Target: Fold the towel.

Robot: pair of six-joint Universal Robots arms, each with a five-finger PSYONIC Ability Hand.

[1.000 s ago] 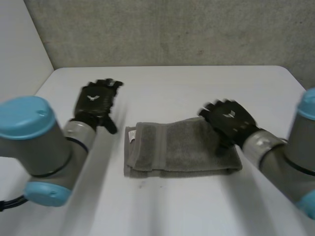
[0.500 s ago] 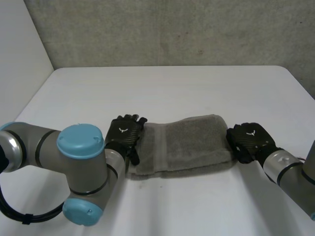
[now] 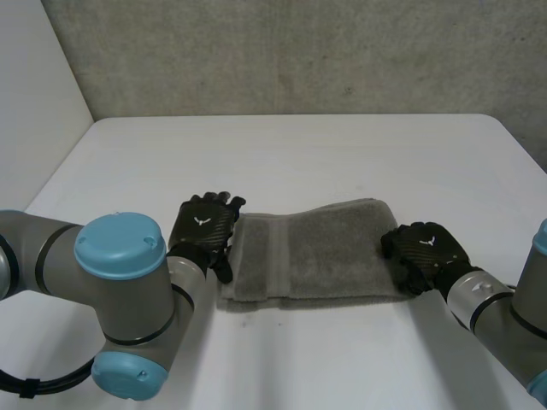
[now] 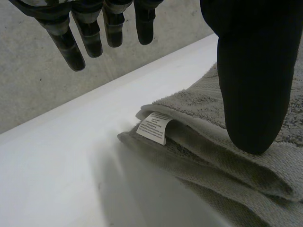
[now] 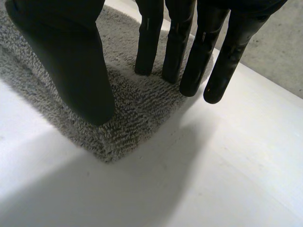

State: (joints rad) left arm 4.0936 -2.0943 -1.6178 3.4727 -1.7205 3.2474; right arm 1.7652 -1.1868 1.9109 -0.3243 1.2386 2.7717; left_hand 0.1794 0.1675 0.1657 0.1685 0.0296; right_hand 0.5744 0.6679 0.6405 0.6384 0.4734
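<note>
The folded grey towel (image 3: 312,252) is lying flat on the white table (image 3: 342,145) between both hands. The left hand (image 3: 201,232) is hovering at the towel's left end, by its white label (image 4: 154,126), fingers straight and holding nothing. The right hand (image 3: 423,249) is curling its fingers at the towel's right end, gripping nothing

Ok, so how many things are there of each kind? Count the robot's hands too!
Grey towel: 1
White label on the towel: 1
Black hands: 2, left hand, right hand
White table: 1
Total: 5
</note>
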